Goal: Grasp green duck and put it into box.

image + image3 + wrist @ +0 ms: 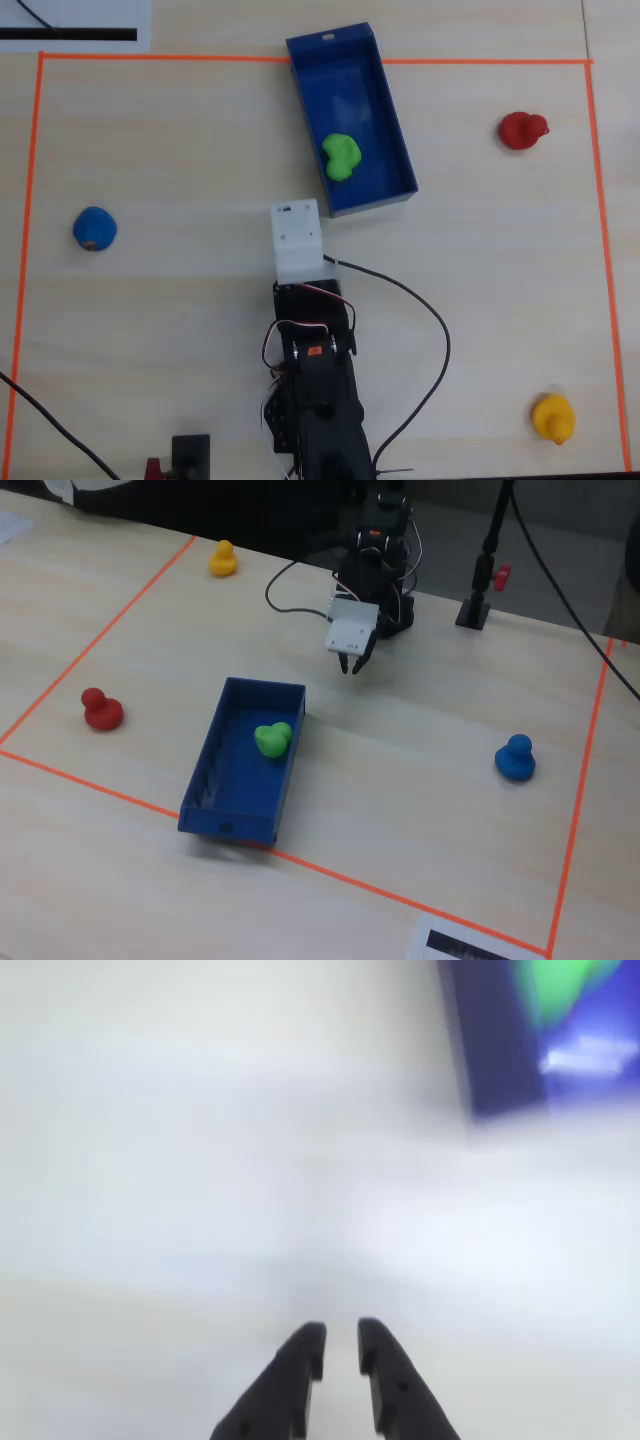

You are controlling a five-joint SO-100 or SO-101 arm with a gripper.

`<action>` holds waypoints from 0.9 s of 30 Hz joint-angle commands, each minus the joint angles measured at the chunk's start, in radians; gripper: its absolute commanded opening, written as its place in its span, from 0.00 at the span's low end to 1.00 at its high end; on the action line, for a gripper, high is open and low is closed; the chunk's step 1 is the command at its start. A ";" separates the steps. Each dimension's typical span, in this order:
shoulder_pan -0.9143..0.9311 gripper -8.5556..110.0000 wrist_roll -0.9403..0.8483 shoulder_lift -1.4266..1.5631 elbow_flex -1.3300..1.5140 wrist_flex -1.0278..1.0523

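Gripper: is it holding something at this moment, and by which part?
Nothing is held. The gripper is empty, its jaws nearly together over bare table, and the green duck lies inside the box, apart from it.

**A black arm with a white wrist block**

The arm (pixel 315 400) is built from black printed segments, boxy and stacked. Near its front end sits a white rectangular housing (pixel 297 238) with small dark holes on its top face. A small orange patch shows on the black body behind it. Thin red and white wires loop beside the joints, and a black cable (pixel 425 330) curves off to one side. The gripper (pixel 341 1345) has two dark, matte fingers (pixel 290 1385) that taper to blunt, rounded tips.
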 commanded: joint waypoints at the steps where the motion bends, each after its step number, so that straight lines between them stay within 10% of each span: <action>1: -0.005 0.07 -0.014 0.035 0.037 0.135; 27: 0.055 0.15 -0.025 0.037 0.038 0.183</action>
